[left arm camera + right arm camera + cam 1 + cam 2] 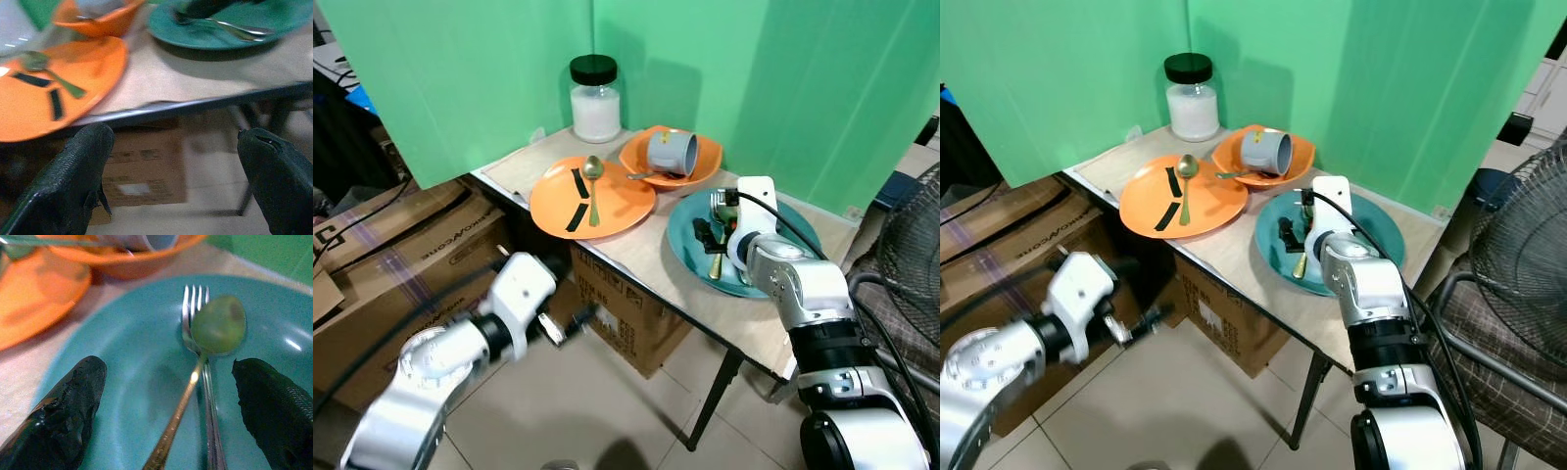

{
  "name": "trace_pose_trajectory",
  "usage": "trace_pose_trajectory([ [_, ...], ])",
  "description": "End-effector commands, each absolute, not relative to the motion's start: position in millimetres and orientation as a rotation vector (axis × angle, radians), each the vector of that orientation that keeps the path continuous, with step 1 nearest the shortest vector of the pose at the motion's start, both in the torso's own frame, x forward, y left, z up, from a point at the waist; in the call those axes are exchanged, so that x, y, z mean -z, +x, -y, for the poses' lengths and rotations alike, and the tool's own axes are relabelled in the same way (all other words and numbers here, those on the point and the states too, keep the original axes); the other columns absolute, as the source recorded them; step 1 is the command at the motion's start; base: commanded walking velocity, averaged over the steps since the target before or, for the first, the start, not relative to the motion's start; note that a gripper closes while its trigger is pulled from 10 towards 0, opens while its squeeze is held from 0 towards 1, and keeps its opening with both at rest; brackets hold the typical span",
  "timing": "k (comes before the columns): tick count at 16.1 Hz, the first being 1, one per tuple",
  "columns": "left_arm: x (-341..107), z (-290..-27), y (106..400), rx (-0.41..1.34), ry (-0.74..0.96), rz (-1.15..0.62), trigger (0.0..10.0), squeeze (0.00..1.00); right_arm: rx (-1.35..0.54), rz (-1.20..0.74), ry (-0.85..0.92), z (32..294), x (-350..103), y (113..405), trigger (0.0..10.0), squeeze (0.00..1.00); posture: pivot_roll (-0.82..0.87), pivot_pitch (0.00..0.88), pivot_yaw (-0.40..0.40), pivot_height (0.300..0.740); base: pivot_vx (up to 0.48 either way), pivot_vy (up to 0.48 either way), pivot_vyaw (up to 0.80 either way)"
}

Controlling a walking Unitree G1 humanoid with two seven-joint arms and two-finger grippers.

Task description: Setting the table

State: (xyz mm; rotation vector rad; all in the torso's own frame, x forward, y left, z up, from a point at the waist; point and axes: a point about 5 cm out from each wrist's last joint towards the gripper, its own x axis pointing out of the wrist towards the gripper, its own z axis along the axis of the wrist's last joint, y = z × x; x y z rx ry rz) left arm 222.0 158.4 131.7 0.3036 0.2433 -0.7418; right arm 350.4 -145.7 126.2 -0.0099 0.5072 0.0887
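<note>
A teal plate [683, 250] lies at the near right of the small table and carries a gold spoon [217, 325] and a silver fork [195, 308]. My right gripper [166, 401] hovers low over this plate, open, its fingers [63, 416] on either side of the two utensils. An orange plate [617, 211] to the left holds another gold spoon [593, 186] and two black strips. Behind it, an orange bowl [700, 171] holds a grey cup [671, 149] lying on its side. My left gripper [573, 321] is open below the table's front edge.
A black-lidded jar of white stuff [595, 98] stands at the back of the table before a green backdrop. Cardboard boxes [401, 245] sit under and left of the table. A fan [906, 245] and a chair [1498, 362] stand on the right.
</note>
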Motion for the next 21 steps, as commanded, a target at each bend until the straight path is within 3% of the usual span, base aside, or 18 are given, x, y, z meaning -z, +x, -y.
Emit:
trace_pose_trajectory([
  [1, -134, -155, 219, 0.788, 0.308, -0.248, 10.0, 0.00, -0.061, -0.517, -0.020, 149, -129, 354, 10.0, 0.00, 0.15, 0.000, 0.005, 0.740, 0.000, 0.000, 0.00],
  [3, -130, -149, 216, 0.842, 0.293, -0.266, 10.0, 0.00, -0.040, -0.535, -0.042, 152, -126, 355, 10.0, 0.00, 0.15, 0.000, 0.002, 0.740, 0.000, 0.000, 0.00],
  [4, -130, -147, 215, 0.856, 0.287, -0.268, 10.0, 0.00, -0.035, -0.542, -0.040, 152, -125, 355, 8.2, 0.00, 0.15, 0.000, 0.003, 0.740, 0.000, 0.000, 0.00],
  [5, -129, -144, 215, 0.867, 0.286, -0.267, 10.0, 0.00, -0.032, -0.547, -0.033, 152, -124, 356, 3.3, 0.00, 0.14, 0.000, 0.006, 0.740, 0.000, 0.000, 0.00],
  [6, -129, -142, 215, 0.874, 0.287, -0.265, 10.0, 0.00, -0.030, -0.549, -0.029, 152, -124, 356, 1.4, 0.00, 0.14, 0.000, 0.008, 0.740, 0.000, 0.000, 0.00],
  [7, -129, -142, 215, 0.877, 0.288, -0.265, 10.0, 0.00, -0.029, -0.549, -0.028, 152, -124, 357, 0.8, 0.00, 0.14, 0.000, 0.008, 0.740, 0.000, 0.000, 0.00],
  [9, -129, -141, 216, 0.878, 0.292, -0.262, 10.0, 0.00, -0.029, -0.545, -0.026, 151, -124, 358, 0.0, 0.00, 0.14, 0.000, 0.008, 0.740, 0.000, 0.000, 0.00],
  [21, -127, -141, 219, 0.872, 0.308, -0.271, 10.0, 0.00, -0.032, -0.557, -0.063, 153, -120, 359, 0.0, 0.00, 0.14, 0.000, -0.003, 0.740, 0.000, 0.000, 0.00],
])
